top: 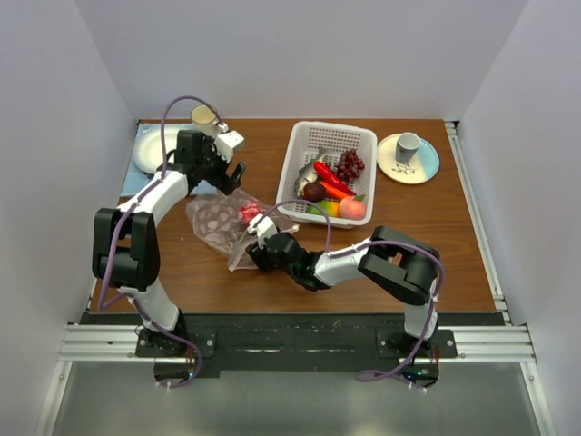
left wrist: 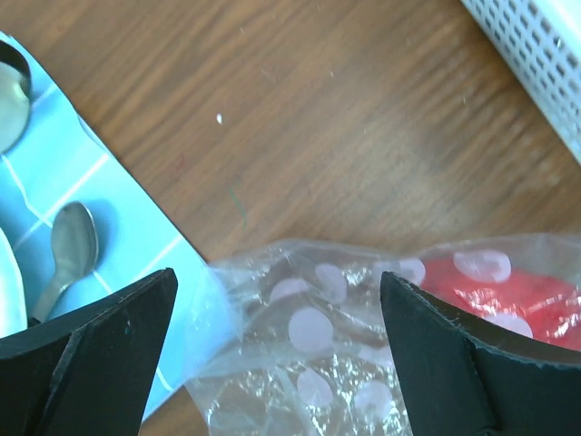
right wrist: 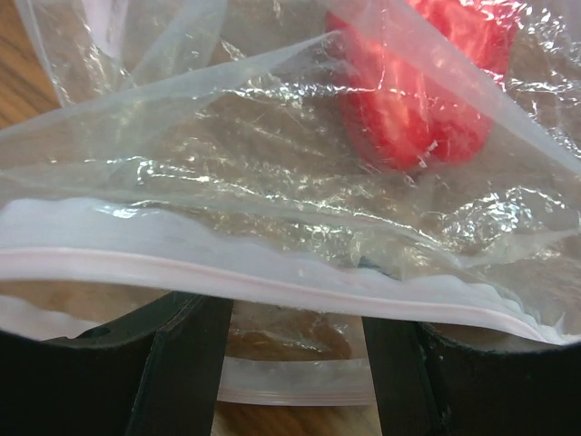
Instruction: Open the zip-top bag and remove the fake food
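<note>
The zip-top bag (top: 216,221) lies crumpled on the brown table (top: 454,218), just left of the white basket (top: 331,125) and between the two arms. The left gripper (top: 234,174) hangs over the bag's far edge with its fingers (left wrist: 100,345) spread wide. From the left wrist, the dotted plastic sits in the gap between them, gripped by neither, and a red piece (left wrist: 517,295) shows through the film close by one finger. A spoon (left wrist: 68,250) rests on a blue mat (left wrist: 91,182) beside the bag. The right gripper (top: 258,245) is at the bag's near edge, its fingers (right wrist: 100,372) apart and clamped on nothing. The pink zip strip (right wrist: 272,283) runs straight across in front of both fingertips; whether it touches them cannot be told. A second lip of the bag shows lower in the gap, and the red piece lies beyond, inside the plastic. The rest of the fake food (top: 331,179) sits in the basket
</note>
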Action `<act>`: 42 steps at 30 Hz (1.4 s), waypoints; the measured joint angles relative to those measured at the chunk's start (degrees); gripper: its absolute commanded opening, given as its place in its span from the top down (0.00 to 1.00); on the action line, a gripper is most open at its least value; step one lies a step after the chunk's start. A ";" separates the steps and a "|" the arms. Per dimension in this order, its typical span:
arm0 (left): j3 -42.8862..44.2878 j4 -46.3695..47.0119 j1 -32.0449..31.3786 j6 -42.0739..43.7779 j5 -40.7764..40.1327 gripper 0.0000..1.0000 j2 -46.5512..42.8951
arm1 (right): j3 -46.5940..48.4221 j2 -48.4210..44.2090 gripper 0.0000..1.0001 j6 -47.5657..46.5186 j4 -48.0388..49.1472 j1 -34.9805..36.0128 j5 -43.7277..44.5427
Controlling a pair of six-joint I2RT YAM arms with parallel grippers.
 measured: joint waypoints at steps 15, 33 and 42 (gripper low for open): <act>-0.09 4.20 -1.86 -1.70 0.13 0.00 6.75 | 0.00 0.13 0.40 0.02 -0.48 0.00 0.00; -15.10 7.61 -5.55 2.71 -0.57 0.00 2.25 | -1.40 -0.26 0.05 0.11 -0.09 0.07 5.27; -17.84 3.06 -6.54 5.27 1.64 0.00 -1.68 | -0.31 -0.37 0.01 -2.67 -0.22 0.00 7.72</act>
